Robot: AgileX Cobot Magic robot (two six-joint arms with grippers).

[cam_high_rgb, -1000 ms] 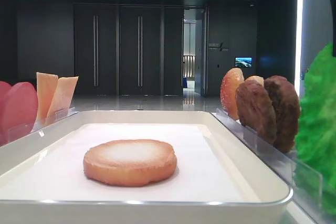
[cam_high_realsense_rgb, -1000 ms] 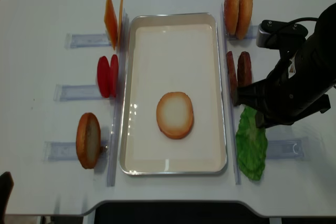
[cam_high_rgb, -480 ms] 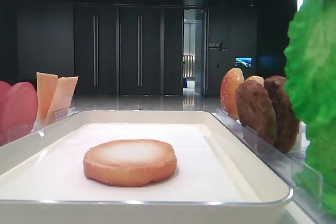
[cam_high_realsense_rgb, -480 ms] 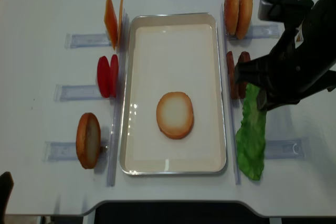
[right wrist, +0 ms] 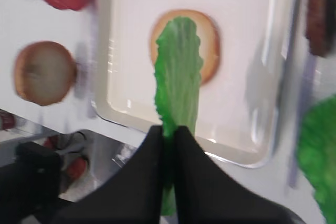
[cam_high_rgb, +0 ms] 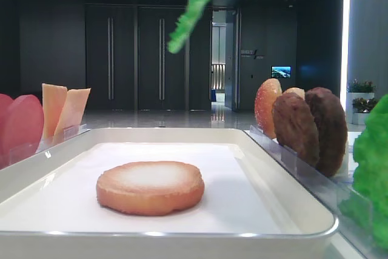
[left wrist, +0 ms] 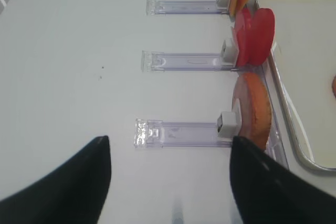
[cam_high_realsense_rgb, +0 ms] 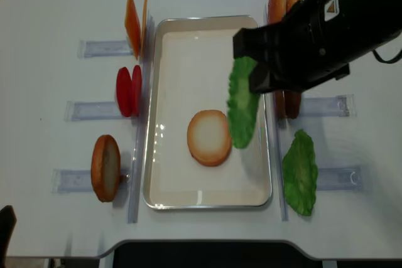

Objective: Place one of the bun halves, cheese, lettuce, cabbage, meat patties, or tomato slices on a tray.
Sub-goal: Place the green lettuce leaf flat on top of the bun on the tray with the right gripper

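My right gripper point(right wrist: 169, 129) is shut on one edge of a green ruffled lettuce leaf point(cam_high_realsense_rgb: 242, 108), which hangs in the air over the right half of the white tray point(cam_high_realsense_rgb: 207, 36). In the right wrist view the lettuce point(right wrist: 178, 66) dangles in front of a bun half point(right wrist: 210, 40) that lies flat on the tray liner. That bun half point(cam_high_realsense_rgb: 209, 137) sits mid-tray, toasted face up. My left gripper point(left wrist: 170, 153) stands open over bare table left of the tray, with nothing between its fingers.
Another lettuce leaf point(cam_high_realsense_rgb: 300, 172) lies in the right rack. Meat patties point(cam_high_rgb: 315, 128) and bun halves point(cam_high_realsense_rgb: 284, 4) stand upright along the tray's right side. Cheese slices point(cam_high_realsense_rgb: 135, 23), tomato slices point(cam_high_realsense_rgb: 129, 90) and a bun half point(cam_high_realsense_rgb: 105, 167) stand on the left.
My right gripper has lifted the lettuce leaf out of the right-hand rack and carried it up and left, over the tray. The left gripper has not moved.
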